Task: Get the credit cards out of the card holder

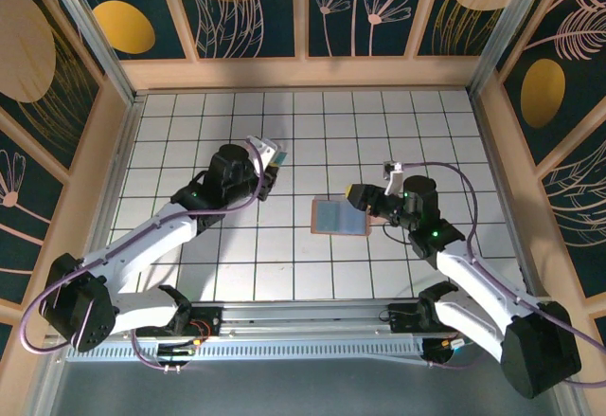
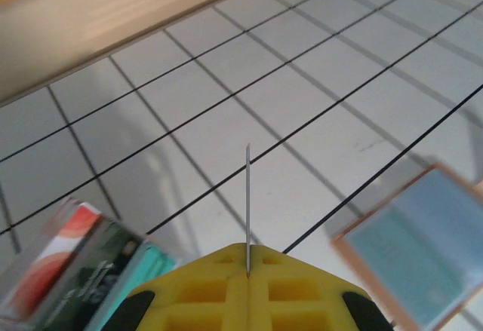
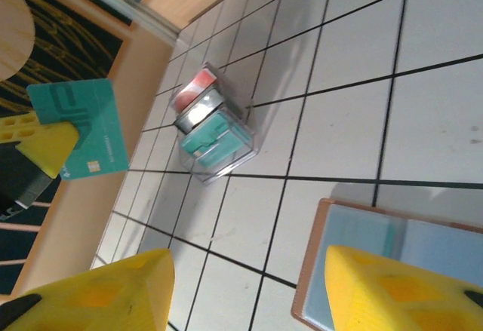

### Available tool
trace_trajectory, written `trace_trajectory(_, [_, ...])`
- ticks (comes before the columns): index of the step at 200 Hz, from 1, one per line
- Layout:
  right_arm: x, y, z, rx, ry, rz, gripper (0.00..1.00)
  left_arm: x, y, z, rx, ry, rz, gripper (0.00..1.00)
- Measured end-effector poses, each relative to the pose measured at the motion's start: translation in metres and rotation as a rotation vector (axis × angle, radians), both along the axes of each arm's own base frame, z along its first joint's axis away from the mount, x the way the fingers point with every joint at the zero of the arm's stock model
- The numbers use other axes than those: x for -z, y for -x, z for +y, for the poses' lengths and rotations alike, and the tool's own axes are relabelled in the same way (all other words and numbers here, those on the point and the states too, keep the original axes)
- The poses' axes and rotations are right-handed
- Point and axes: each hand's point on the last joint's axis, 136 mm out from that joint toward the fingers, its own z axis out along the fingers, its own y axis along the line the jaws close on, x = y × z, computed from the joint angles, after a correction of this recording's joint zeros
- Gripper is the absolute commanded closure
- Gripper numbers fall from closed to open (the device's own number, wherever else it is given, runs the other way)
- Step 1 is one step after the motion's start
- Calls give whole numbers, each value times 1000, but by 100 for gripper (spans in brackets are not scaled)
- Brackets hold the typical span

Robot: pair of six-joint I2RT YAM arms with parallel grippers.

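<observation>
By card holder (image 1: 340, 217), right end effector (image 3: 249, 263) released; left end effector (image 2: 247, 259) grasps edge-on card (image 2: 247, 195).

One card holder (image 1: 341, 216), one teal card (image 3: 92, 127) — one clear box (image 3: 213, 131).

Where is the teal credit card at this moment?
The teal credit card is pinched in the left gripper, over the left half of the table; the right wrist view shows it beside the clear plastic box, away from the open card holder.

Left pincer (image 2: 247, 254) grips credit card (image 3: 90, 127) (edge-on); right pincer (image 3: 247, 263) gapes.
</observation>
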Motion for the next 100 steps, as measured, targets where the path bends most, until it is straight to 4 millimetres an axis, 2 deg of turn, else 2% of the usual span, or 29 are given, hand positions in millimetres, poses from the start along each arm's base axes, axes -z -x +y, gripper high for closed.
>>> trace_trajectory(33, [-1, -2, -10, 57, 25, -2, 41, 9, -7, 14, 34, -132, 9, 100])
trace_trajectory(76, [6, -3, -18, 98, 54, 19, 38, 36, -17, 32, 73, -300, 54, 100])
trace_trajectory(100, [7, -4, -22, 121, 70, 29, 34, 41, -23, 37, 89, -355, 57, 100])
